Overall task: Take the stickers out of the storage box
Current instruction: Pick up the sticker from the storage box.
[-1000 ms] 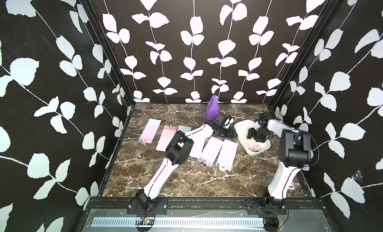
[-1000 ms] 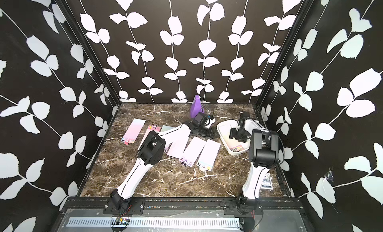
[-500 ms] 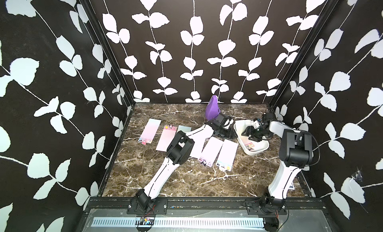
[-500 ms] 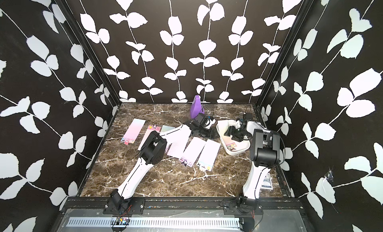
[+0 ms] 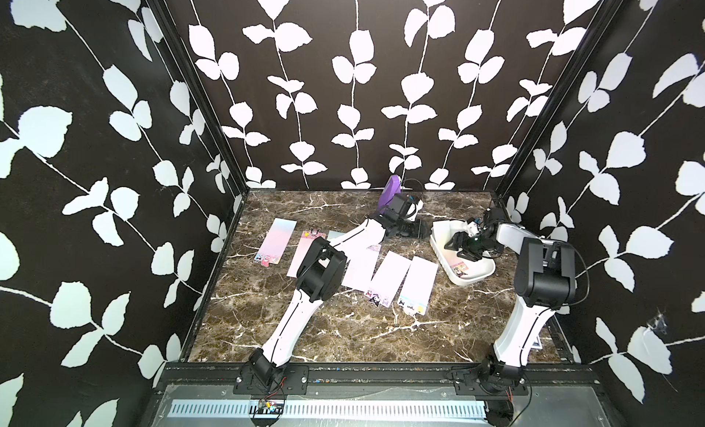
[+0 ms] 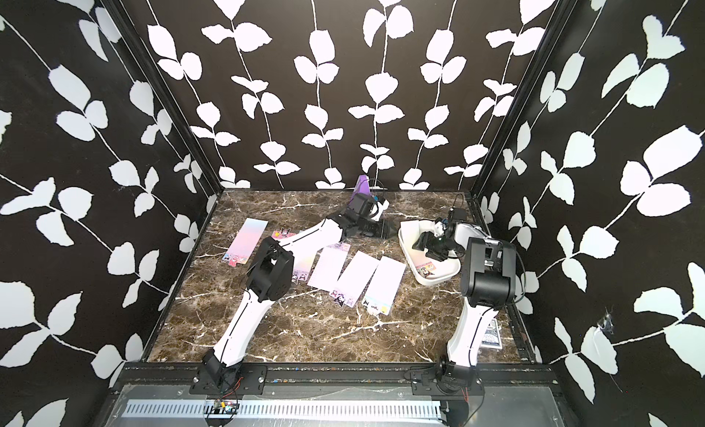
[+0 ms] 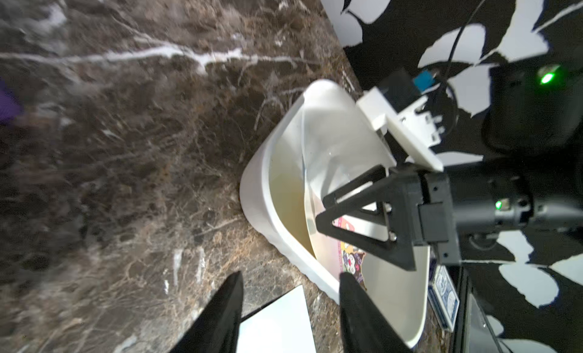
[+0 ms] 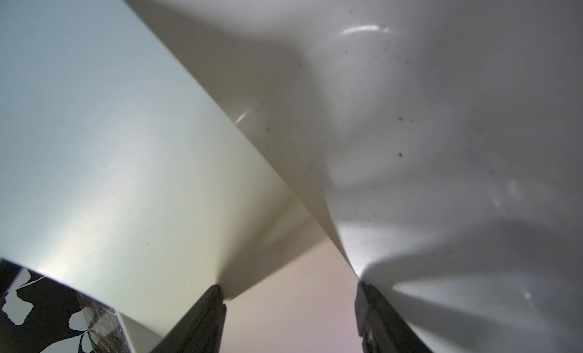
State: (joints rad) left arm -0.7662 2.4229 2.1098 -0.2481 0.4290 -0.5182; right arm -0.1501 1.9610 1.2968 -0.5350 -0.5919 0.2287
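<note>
1 glossy sticker (image 7: pixel 348 258) curls in plastic box (image 7: pixel 255 193).

Both top views are bright, evenly lit from overhead and sharp. The arms throw only faint, soft shadows on the bench (image 5: pixel 343 329), and the wide lens bows the walls at the edges. In the left wrist view the bench is smeared with blur. In the right wrist view the storage box (image 8: pixel 441 115) looms close and soft, with small glare streaks.
</note>
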